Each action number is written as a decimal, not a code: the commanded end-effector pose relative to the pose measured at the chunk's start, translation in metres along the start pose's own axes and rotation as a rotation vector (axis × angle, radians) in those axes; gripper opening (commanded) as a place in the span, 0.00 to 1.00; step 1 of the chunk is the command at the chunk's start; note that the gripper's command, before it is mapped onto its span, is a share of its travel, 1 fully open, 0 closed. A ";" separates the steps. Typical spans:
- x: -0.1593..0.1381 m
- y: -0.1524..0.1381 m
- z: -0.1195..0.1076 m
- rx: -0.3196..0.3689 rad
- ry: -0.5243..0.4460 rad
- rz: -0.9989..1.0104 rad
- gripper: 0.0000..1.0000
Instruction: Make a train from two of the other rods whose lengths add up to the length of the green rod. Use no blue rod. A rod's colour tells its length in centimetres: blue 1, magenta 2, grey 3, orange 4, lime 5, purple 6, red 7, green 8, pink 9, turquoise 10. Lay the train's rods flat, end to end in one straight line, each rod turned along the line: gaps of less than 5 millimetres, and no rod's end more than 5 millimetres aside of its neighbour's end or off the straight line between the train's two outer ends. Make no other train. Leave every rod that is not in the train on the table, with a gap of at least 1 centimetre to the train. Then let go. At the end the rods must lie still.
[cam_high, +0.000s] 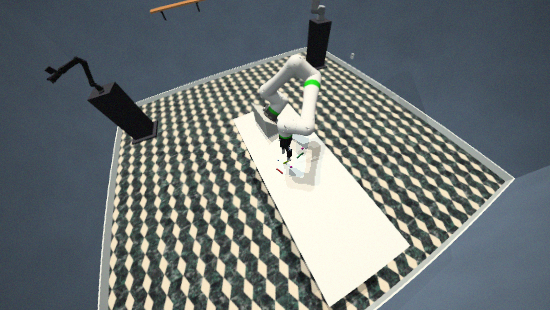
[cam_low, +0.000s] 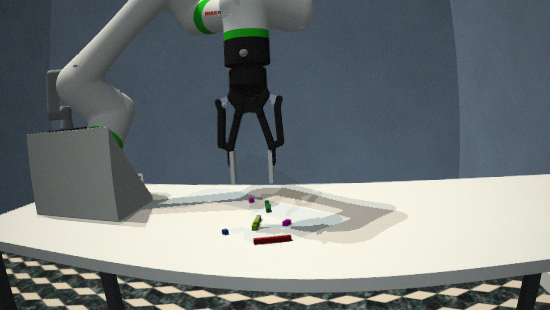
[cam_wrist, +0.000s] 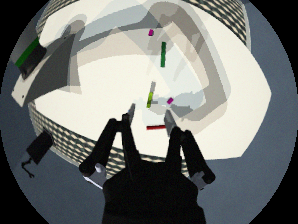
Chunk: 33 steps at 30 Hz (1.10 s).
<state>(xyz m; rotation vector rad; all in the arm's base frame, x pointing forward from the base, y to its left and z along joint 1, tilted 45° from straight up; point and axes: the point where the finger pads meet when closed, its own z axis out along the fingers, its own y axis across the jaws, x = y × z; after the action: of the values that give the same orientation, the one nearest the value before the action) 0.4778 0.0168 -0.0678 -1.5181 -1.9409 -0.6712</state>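
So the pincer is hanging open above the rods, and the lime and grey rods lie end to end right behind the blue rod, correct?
Not quite. The pincer does hang open above the rods, but the lime rod and grey rod lie end to end just behind the red rod, as the exterior view shows; the blue rod sits apart at their side.

Illegible red marking on arm (cam_low: 212, 13)
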 end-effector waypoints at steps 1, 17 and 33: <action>0.000 0.000 0.000 0.000 0.000 0.000 1.00; 0.000 0.000 -0.001 0.000 0.000 0.000 1.00; 0.000 0.000 -0.048 0.000 0.000 0.000 1.00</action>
<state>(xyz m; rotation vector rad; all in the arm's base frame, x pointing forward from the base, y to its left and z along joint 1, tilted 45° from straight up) 0.4826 -0.0082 -0.0425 -1.5185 -1.9412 -0.6711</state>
